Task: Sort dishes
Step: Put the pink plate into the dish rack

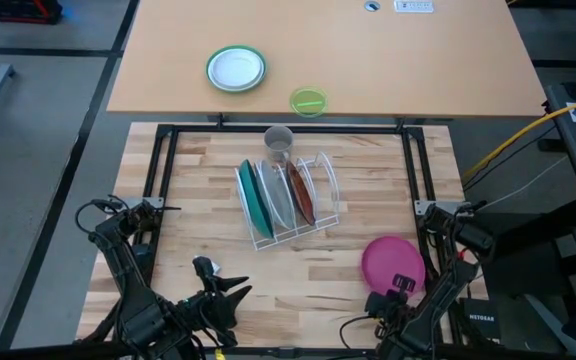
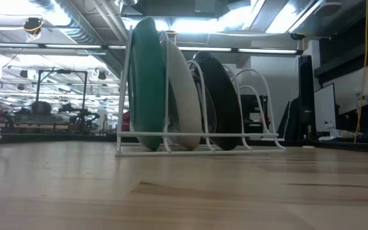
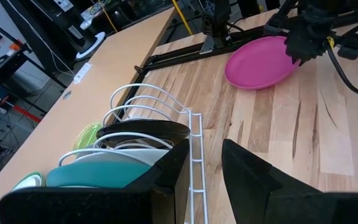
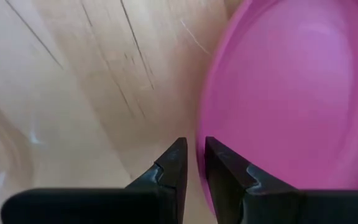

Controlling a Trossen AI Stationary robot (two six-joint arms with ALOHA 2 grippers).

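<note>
A white wire rack [image 1: 290, 200] stands mid-table. The teal-green plate [image 1: 255, 200], the white plate [image 1: 276, 194] and the dark red plate [image 1: 301, 192] stand on edge in its slots. They also show in the low view, teal-green [image 2: 147, 83] foremost. The magenta plate [image 1: 391, 260] lies on the table at the near right. My right gripper [image 1: 400, 285] is at its near edge, not yet shut on the rim. My left gripper [image 1: 223, 292] is open and empty near the table's front edge, left of the rack. My right gripper has the magenta plate's rim [image 4: 199, 155] at the plate's near edge between its two fingers, one finger over the plate's inside and one outside the rim. The fingers come from above and from the near side. Whether that edge is lifted off the table I cannot tell.
A grey cup [image 1: 278, 143] stands just behind the rack. On the far tan table lie a small green-rimmed white plate [image 1: 236, 68] and a small lime-green dish [image 1: 308, 101]. A black frame rail [image 1: 288, 128] runs along the work table's far edge and sides.
</note>
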